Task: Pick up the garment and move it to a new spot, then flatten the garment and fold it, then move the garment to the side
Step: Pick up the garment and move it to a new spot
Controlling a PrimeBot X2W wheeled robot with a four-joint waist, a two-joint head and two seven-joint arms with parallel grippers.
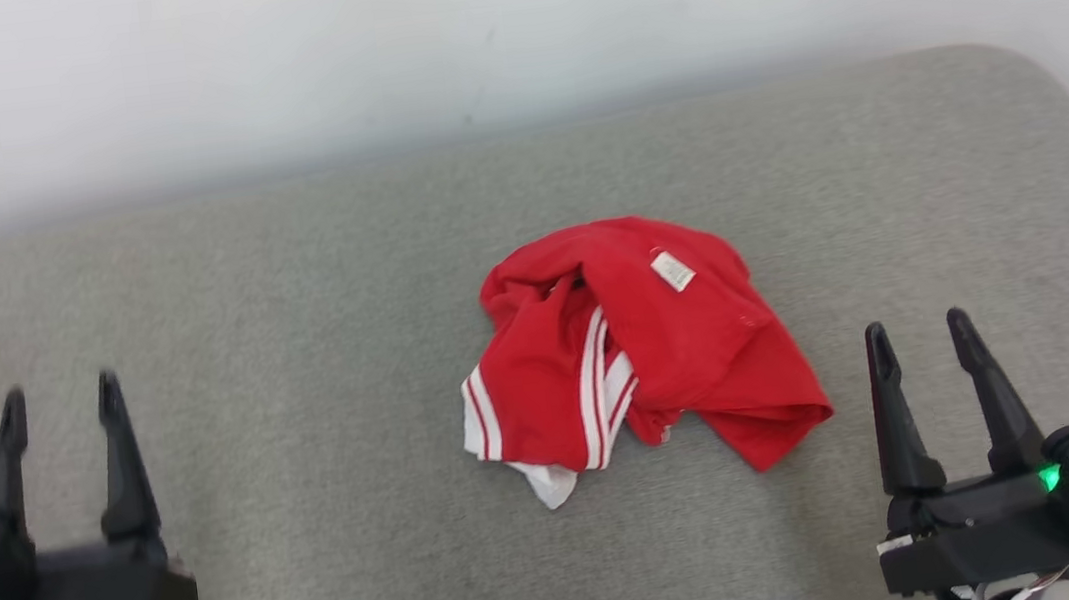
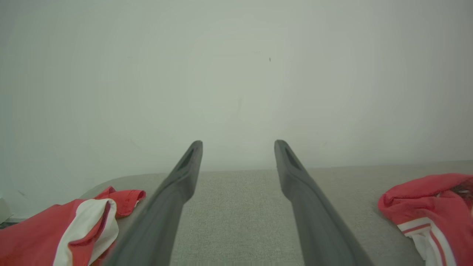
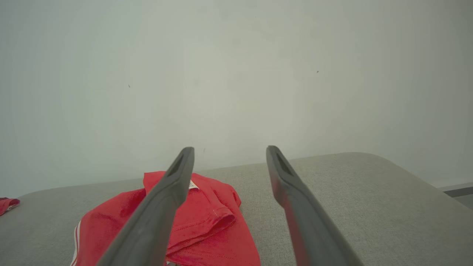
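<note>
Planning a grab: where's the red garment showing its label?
Head view: the red garment lies centred on the grey cushion, between the left gripper and right gripper.

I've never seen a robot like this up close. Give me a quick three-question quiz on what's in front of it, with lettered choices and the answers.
1. Where does the crumpled garment lie?
A. On the floor
B. In the middle of the grey surface
C. Draped over a chair

2. What colour are the stripes on it?
A. Blue
B. Black
C. White

3. How do the left gripper and the right gripper stand?
A. Both open, holding nothing
B. Both shut on the cloth
C. One open, one shut on the cloth

Answers:
1 B: the head view shows it bunched up mid-surface, between the two grippers.
2 C: white bands run along the red fabric's edge.
3 A: each pair of fingers is spread apart, with nothing between them and clear of the cloth.
</note>
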